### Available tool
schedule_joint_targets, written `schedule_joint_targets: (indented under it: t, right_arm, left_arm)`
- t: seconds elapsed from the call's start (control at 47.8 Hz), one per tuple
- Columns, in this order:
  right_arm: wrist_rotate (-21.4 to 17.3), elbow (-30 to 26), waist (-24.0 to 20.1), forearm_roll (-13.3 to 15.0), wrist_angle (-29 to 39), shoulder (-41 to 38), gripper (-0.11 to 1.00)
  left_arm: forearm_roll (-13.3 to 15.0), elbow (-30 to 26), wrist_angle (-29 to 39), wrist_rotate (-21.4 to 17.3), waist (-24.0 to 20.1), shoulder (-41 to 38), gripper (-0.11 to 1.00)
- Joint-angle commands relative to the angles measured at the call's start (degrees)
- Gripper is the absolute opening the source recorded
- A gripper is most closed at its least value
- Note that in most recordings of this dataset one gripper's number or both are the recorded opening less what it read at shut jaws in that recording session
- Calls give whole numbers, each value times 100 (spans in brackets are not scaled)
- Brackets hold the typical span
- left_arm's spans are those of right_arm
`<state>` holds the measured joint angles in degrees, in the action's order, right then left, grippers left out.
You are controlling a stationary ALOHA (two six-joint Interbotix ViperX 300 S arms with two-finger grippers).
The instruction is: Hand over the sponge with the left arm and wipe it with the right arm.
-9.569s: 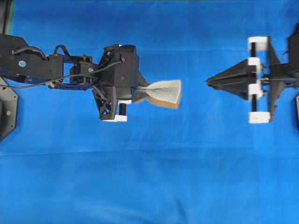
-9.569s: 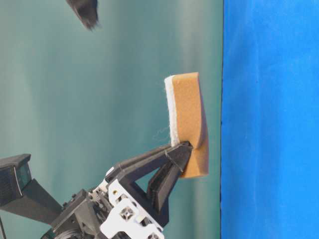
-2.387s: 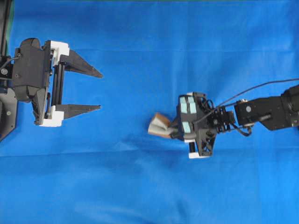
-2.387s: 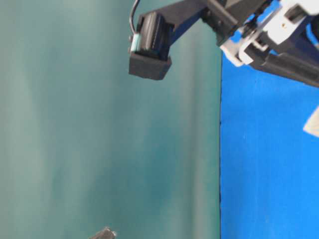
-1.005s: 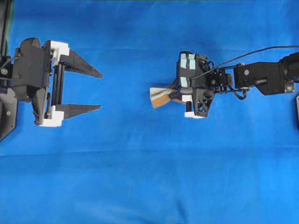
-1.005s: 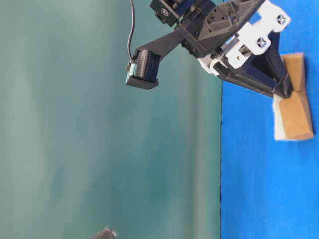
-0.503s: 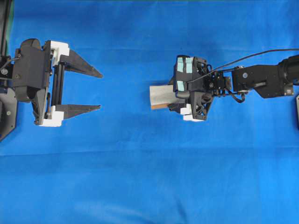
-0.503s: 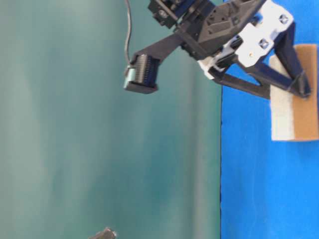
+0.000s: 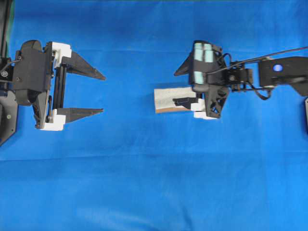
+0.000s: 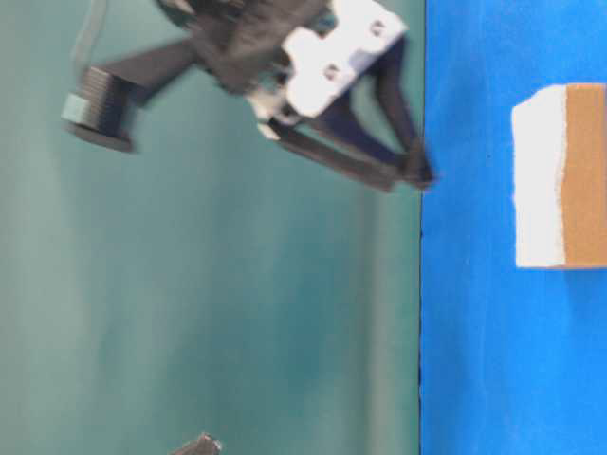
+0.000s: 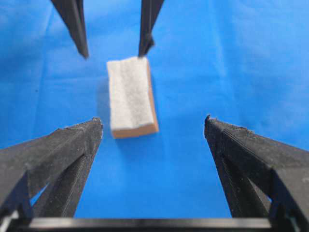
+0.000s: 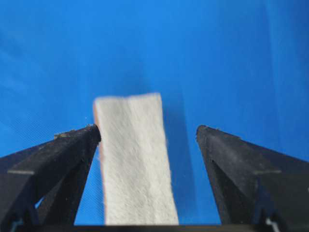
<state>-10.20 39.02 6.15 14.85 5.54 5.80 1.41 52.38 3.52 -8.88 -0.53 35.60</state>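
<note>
We find the sponge [image 9: 169,99] lying flat on the blue cloth [image 9: 154,183], pale textured face up, orange-brown layer beneath, gripped by nothing. Its long axis runs along the line between the two arms.

The right gripper [image 9: 182,86] hangs above the sponge's right-hand end with its jaws spread wide; in the table-level view its fingertips [image 10: 417,175] stand clear of the block. The right wrist view shows the sponge running lengthwise between the two fingers, nearer one of them. The left gripper [image 9: 101,92] sits well apart from the sponge, on its other side, jaws likewise wide and empty.

We judge the right arm [image 9: 284,72] far the nearer; any re-grasp would close across the sponge's short width.

No brand, label or legible writing was found; only pale teal strips [image 9: 202,60] on the right housing.
</note>
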Motion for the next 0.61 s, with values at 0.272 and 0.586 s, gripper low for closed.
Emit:
schedule_joint_targets:
  t: [0.272,0.586]
  right_arm:
    - [-18,-18,-123,9,-18,598,74]
    - [-26,70,-123,-9,0,861,74]
  left_arm:
    - [9,-62,-26,35,9,9,92]
    - [9,-62,-70,88,9,53,92]
